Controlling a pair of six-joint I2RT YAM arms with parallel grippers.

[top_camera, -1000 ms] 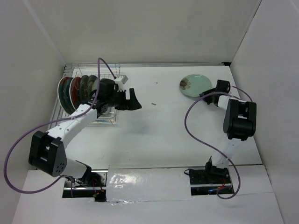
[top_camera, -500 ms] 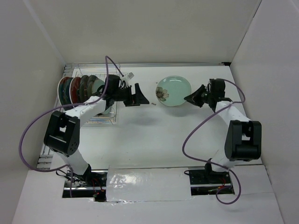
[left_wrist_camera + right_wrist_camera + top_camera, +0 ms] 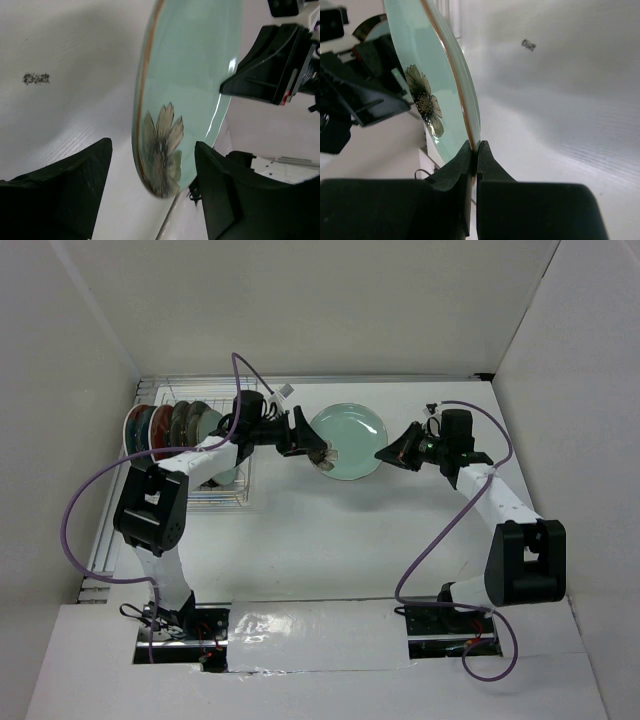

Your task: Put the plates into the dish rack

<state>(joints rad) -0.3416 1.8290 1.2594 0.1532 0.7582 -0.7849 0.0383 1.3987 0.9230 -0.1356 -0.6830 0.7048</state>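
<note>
At the upper centre of the frame, a pale mint round ceramic plate (image 3: 350, 435) with a dark flower sits tilted between both arms. The right hand (image 3: 474, 150) is pinched tight on its rim. The left hand (image 3: 310, 445) straddles the flowered edge with its fingers apart and gaps on both sides. At the upper left, the silver wire dish rack (image 3: 225, 498) holds upright plates (image 3: 165, 430). A dark speck (image 3: 36, 78) marks the desk (image 3: 330, 530).

One plate (image 3: 347, 428) between both arms' jaws, right of dish rack (image 3: 200, 390)
</note>
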